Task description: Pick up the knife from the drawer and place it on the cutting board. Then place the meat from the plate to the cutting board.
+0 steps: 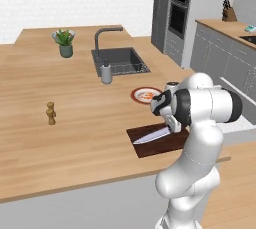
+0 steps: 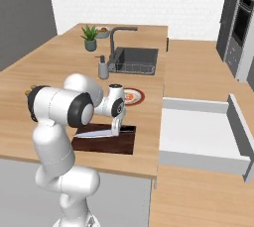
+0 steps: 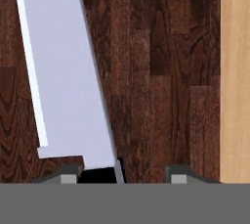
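Your wooden counter (image 1: 75,138) carries the cutting board (image 1: 165,145) near its front edge, with the plate (image 1: 145,95) just behind it. Farther back stand a soap dispenser (image 1: 106,73) beside the sink (image 1: 120,60), a potted plant (image 1: 65,42), and, well apart at the left, a small brown grinder (image 1: 50,113).

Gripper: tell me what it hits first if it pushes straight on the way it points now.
The gripper points down at the cutting board, with the knife lying on it between the fingertips. It would probably meet the knife's handle end first, then the board; depth is hard to judge.
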